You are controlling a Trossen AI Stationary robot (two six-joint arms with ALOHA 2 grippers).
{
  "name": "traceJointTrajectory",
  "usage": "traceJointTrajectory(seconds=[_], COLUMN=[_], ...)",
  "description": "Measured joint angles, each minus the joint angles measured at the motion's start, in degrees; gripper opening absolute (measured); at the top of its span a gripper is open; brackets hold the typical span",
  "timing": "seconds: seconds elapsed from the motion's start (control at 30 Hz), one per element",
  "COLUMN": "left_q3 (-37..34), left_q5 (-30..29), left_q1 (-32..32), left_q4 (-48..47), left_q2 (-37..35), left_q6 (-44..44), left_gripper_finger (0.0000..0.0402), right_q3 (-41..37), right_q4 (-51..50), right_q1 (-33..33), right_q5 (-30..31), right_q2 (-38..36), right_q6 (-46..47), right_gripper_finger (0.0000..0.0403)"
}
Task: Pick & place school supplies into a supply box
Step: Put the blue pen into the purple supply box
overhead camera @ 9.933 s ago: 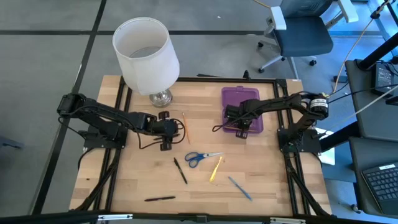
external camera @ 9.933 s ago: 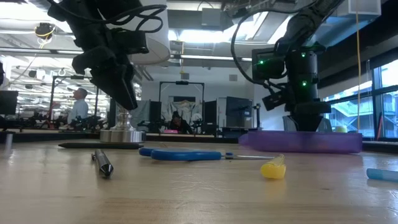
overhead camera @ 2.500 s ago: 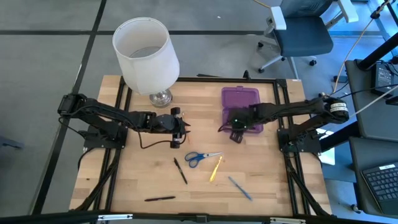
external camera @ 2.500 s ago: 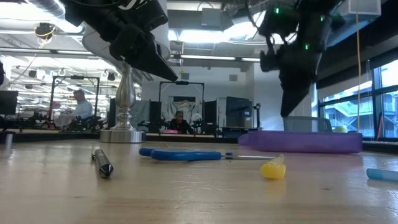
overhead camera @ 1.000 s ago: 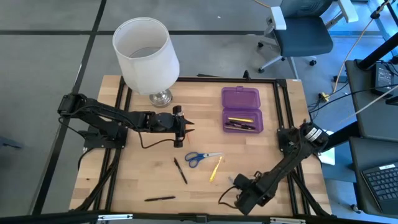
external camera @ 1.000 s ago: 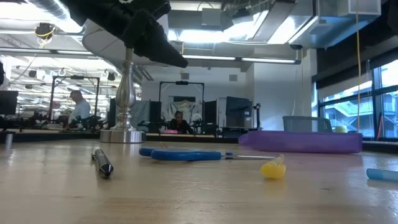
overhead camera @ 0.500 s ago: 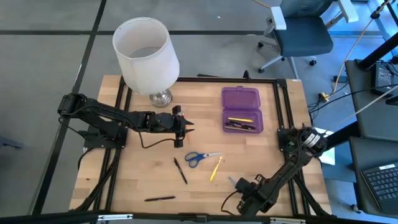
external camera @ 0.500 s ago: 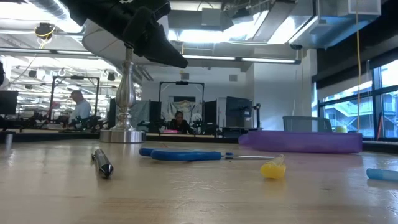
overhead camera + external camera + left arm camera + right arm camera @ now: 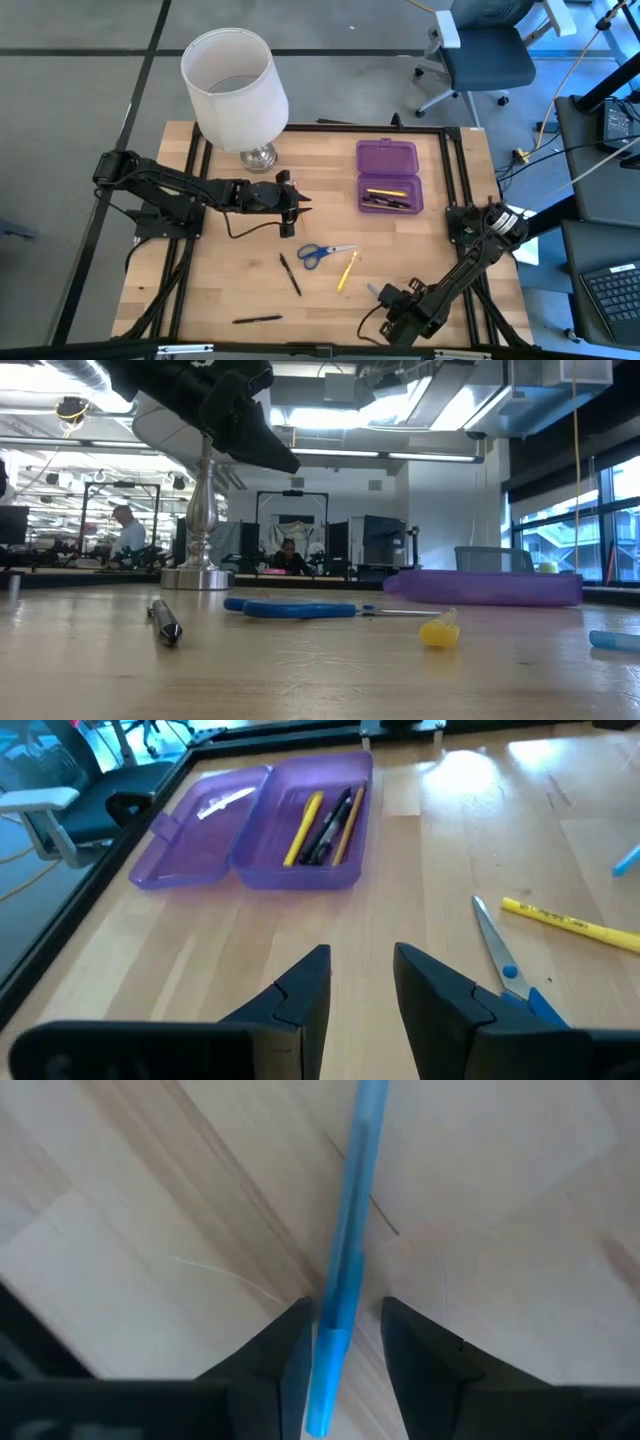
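Two fingers of right gripper (image 9: pixel 340 1342) sit apart around blue pen (image 9: pixel 345 1250), far from box (image 9: pixel 390 177). Not squeezed yet. Best: pinch pen middle, lift straight. Left gripper (image 9: pixel 360 982) apart, empty, beside box.

Even bright overhead light, soft shadows, blurred close-ups

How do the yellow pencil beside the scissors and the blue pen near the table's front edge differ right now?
The yellow pencil lies free on the wood next to the scissors, with no gripper near it; the blue pen lies between the open fingers of the right gripper. The pencil is yellow, the pen translucent blue. Both rest on the table, outside the purple supply box.
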Motion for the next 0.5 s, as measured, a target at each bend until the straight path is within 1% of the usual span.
traceJointTrajectory(seconds=[0.1, 0.2, 0.33, 0.4, 0.5], left_q3=[0.0, 0.0, 0.0, 0.0, 0.0], left_q5=[1.1, 3.7, 6.0, 5.7, 4.3], left_q1=[0.0, 0.0, 0.0, 0.0, 0.0], left_q4=[-1.3, -3.8, -7.9, -9.5, -10.3], left_q2=[0.0, 0.0, 0.0, 0.0, 0.0], left_q6=[0.0, 0.0, 0.1, 0.1, 0.1], left_gripper_finger=[0.0106, 0.0106, 0.0106, 0.0106, 0.0106], right_q3=[-1.6, -1.4, -1.4, -1.5, -1.5], right_q4=[1.5, 0.1, -1.6, -1.8, -2.0], right_q1=[0.0, 0.0, 0.0, 0.1, -0.2], right_q5=[-0.5, -0.8, -0.3, 0.5, 0.6], right_q2=[-0.1, -0.1, -0.3, -0.3, -0.4], right_q6=[0.0, -0.2, -0.8, -2.8, -3.5], right_gripper_finger=[0.0126, 0.0115, 0.008, 0.0061, 0.0036])
